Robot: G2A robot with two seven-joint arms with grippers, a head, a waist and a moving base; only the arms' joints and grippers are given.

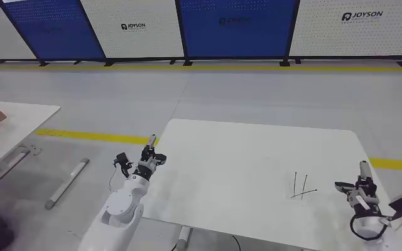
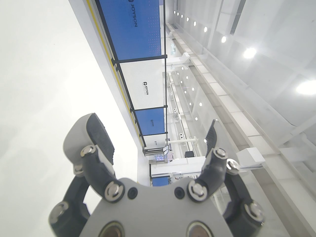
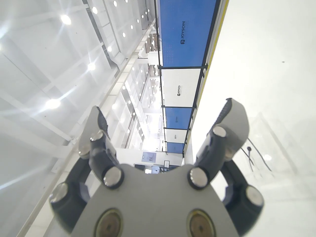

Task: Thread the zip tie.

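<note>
Zip ties lie at the tabletop's four o'clock, two pointing to twelve, one crossing them. Left pincer and right pincer both gape, released.

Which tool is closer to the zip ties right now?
Right. The right tool sits open beside the zip ties, near the table's right edge. The left tool, also open, is at the opposite edge, across the table from them.
</note>
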